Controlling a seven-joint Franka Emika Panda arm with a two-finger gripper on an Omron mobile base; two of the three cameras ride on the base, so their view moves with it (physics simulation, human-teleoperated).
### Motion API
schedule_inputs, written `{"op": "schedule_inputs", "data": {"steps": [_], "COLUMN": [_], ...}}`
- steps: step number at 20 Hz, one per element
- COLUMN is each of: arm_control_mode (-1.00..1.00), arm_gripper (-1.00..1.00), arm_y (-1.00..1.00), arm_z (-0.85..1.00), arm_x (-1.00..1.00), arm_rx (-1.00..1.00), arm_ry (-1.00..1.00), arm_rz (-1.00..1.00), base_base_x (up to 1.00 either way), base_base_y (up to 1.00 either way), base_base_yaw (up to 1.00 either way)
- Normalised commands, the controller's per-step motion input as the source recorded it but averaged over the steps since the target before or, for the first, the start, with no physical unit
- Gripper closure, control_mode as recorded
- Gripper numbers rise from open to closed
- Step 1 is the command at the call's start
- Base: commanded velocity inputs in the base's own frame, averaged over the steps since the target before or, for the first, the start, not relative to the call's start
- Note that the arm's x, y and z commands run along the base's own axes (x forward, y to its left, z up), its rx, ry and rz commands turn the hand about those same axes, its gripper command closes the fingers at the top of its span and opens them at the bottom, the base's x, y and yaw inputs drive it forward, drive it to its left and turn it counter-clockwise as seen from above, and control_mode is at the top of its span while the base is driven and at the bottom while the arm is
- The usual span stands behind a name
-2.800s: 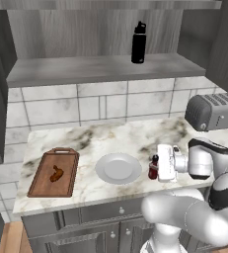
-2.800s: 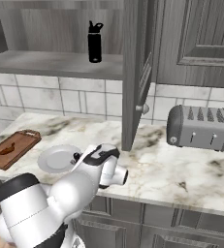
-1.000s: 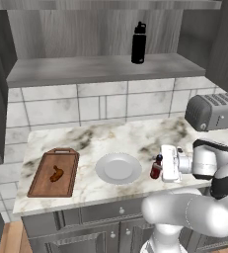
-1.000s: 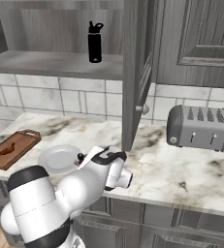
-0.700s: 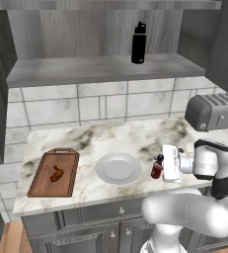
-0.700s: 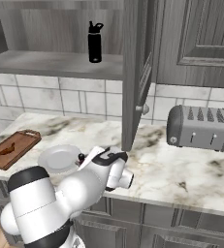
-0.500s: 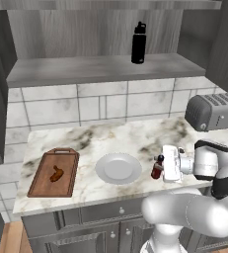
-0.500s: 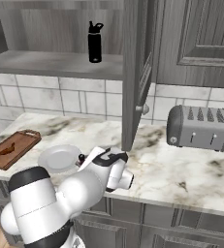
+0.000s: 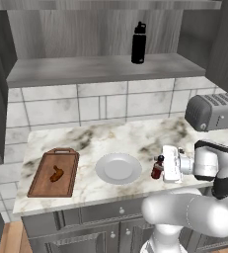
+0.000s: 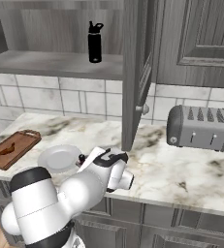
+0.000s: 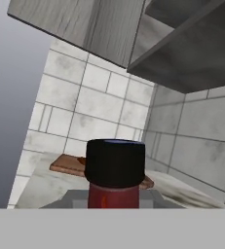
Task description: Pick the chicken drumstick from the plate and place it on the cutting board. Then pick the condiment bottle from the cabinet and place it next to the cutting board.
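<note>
so I've got the end effector (image 9: 161, 167) clamped tight on the condiment bottle (image 9: 157, 167), it's barely budged this past second, hanging low right of the plate (image 9: 118, 168), drumstick (image 9: 56, 173) already on the cutting board (image 9: 54, 174), bottle's nowhere near it yet

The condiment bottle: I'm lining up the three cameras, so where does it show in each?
Left base view: condiment bottle right of the plate, at the hand.
Right base view: a sliver of it between plate and hand.
Hand view: bottom centre.
Shared landmark: the cutting board.
</note>
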Motion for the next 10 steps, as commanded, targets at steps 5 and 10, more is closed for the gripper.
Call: {"op": "schedule_inputs", "data": {"steps": [5,10], "arm_control_mode": [-1.0,-1.0], "arm_gripper": [-1.0,-1.0], "arm_y": [0.0,0.0], "arm_z": [-0.14,-0.09], "arm_x": [0.0,0.0], "arm_rx": [0.0,0.0], "arm_ry": [0.0,0.0], "arm_rz": [0.0,0.0], "base_base_x": [0.0,0.0], "base_base_y": [0.0,0.0], "base_base_yaw": [0.0,0.0]}}
